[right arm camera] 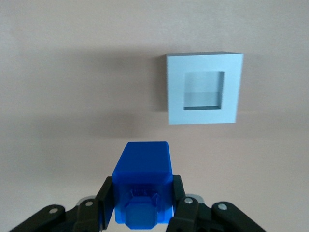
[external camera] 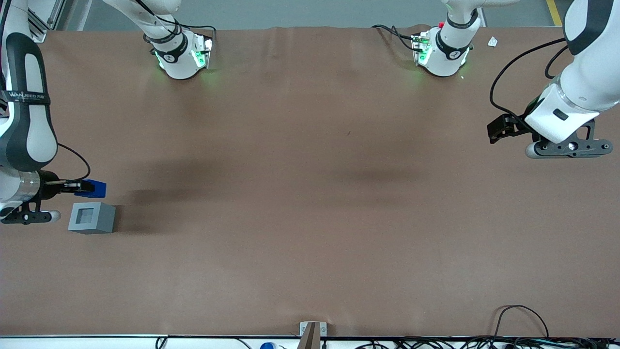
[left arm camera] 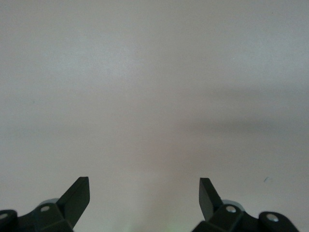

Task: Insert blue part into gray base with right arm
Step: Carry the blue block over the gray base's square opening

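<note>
The small bright blue plastic block point(right arm camera: 142, 186) sits clamped between the two black fingers point(right arm camera: 107, 203) of my end effector point(right arm camera: 143, 205), which is closed on its sides. In my right wrist view the block's end with the raised stub and notch faces the camera, and the rest of its smooth body points away toward the brown surface point(external camera: 310, 194). It is lifted clear of the surface and touches nothing but my fingers.

In the front view the blue block point(external camera: 95, 188) shows at the tip of my end effector point(external camera: 80, 186), at the working arm's end of the surface. The light gray plastic cube point(external camera: 92, 218) stands just beside it, slightly nearer to the front camera, resting flat on the surface with its top face up. The two are close but apart; the block is not over the cube's opening.

Through my wrist camera the gray cube point(right arm camera: 203, 89) shows its square recess point(right arm camera: 203, 89) squarely, with an even rim all round and a shaded inner wall. The recess holds nothing.

My white jointed arm point(external camera: 24, 121), with its black joint covers and a black band of white lettering, reaches in from the edge of the front view down to the end effector. A dark shadow lies on the surface beside the cube, stretching toward the parked arm's end.
</note>
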`<action>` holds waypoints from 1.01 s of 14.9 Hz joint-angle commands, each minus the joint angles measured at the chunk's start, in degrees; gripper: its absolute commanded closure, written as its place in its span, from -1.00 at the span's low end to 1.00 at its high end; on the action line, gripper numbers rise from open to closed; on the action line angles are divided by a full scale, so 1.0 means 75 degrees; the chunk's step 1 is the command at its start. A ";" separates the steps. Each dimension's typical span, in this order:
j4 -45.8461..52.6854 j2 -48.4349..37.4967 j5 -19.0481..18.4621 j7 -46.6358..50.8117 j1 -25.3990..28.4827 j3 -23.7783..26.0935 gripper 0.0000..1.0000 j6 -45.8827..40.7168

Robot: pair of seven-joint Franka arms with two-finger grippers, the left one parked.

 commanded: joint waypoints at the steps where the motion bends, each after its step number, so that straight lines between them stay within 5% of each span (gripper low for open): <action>1: 0.0058 0.0081 -0.0175 -0.0129 -0.0108 0.0099 0.94 0.0098; 15: 0.0855 0.0854 -0.0105 -0.0188 -0.0611 0.0111 0.96 0.0579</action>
